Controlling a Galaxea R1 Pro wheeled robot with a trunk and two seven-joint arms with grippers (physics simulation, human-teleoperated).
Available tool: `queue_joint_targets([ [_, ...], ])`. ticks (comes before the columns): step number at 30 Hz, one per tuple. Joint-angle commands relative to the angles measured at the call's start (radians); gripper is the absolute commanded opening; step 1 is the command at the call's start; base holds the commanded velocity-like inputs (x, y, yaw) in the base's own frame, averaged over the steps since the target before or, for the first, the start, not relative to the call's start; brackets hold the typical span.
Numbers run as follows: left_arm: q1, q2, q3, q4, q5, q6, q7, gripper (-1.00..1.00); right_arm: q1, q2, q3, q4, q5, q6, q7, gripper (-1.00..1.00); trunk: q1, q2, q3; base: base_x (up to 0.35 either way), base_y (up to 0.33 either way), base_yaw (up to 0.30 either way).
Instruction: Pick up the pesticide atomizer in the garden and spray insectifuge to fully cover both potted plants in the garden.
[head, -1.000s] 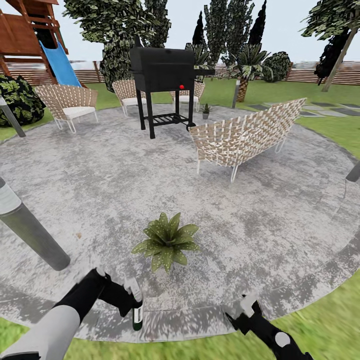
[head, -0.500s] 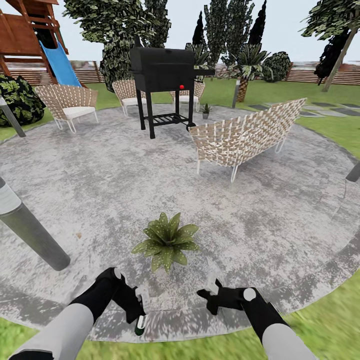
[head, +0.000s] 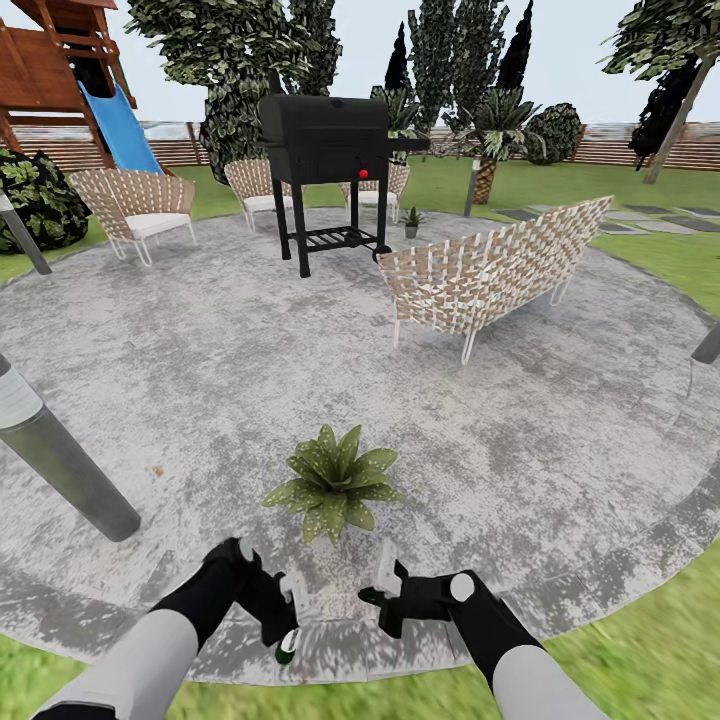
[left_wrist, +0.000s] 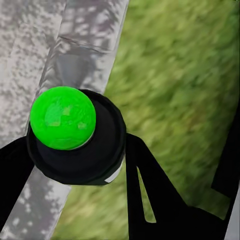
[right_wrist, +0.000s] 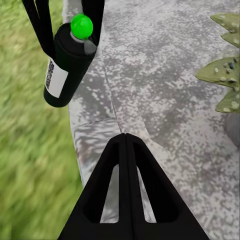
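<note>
The left gripper (head: 290, 612) clamps the atomizer (right_wrist: 67, 62) above the patio (head: 200, 350) edge, green tip (left_wrist: 63, 118) up, near the lawn (head: 640, 650). The right gripper (head: 385, 580) has its fingers pressed together, holding nothing, just beside the bottle. One plant (head: 333, 482) sits on the stone just ahead of both; another (head: 411, 221) stands by the grill (head: 325, 140)

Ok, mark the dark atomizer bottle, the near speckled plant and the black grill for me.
Dark atomizer bottle with white label and green tip (right_wrist: 64, 67): right wrist view, bottle body.
Low speckled green potted plant (head: 333, 482): head view, leaf rosette centre.
Black metal grill (head: 323, 138): head view, lid front.
</note>
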Motion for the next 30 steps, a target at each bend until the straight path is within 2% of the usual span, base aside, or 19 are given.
queue_joint_targets([
  [1, 0.0, -0.002, -0.001, -0.002, -0.001, 0.01, -0.004, -1.0, -0.001, 0.002, -0.008, -0.001, 0.007, -0.004, 0.006, -1.0, 0.0, 0.0, -0.001, 0.0, 0.0, 0.0],
  [7, 0.0, -0.015, -0.001, 0.019, -0.002, 0.006, -0.002, -1.0, -0.001, 0.002, -0.008, -0.002, 0.007, -0.004, 0.028, -1.0, 0.0, 0.0, -0.001, 0.0, 0.0, 0.0],
  [14, -0.001, -0.042, 0.001, 0.02, 0.006, -0.003, -0.001, -1.0, -0.001, 0.002, -0.008, -0.002, 0.007, -0.004, 0.029, -1.0, 0.0, 0.0, -0.001, 0.0, 0.0, 0.0],
  [27, -0.001, -0.045, 0.003, 0.018, 0.016, -0.007, 0.001, -1.0, -0.001, 0.002, -0.008, -0.001, 0.001, -0.004, 0.03, -1.0, 0.0, 0.0, -0.001, 0.0, 0.0, 0.0],
  [28, -0.001, -0.046, 0.003, 0.018, 0.016, -0.008, 0.001, -1.0, -0.001, 0.002, -0.008, 0.0, -0.014, -0.004, 0.029, -1.0, 0.0, 0.0, -0.001, 0.0, 0.0, 0.0],
  [30, -0.001, -0.051, 0.003, 0.018, 0.016, -0.008, 0.001, -1.0, -0.001, 0.002, -0.008, 0.001, -0.085, 0.001, 0.029, -1.0, 0.0, 0.0, -0.001, 0.0, 0.0, 0.0],
])
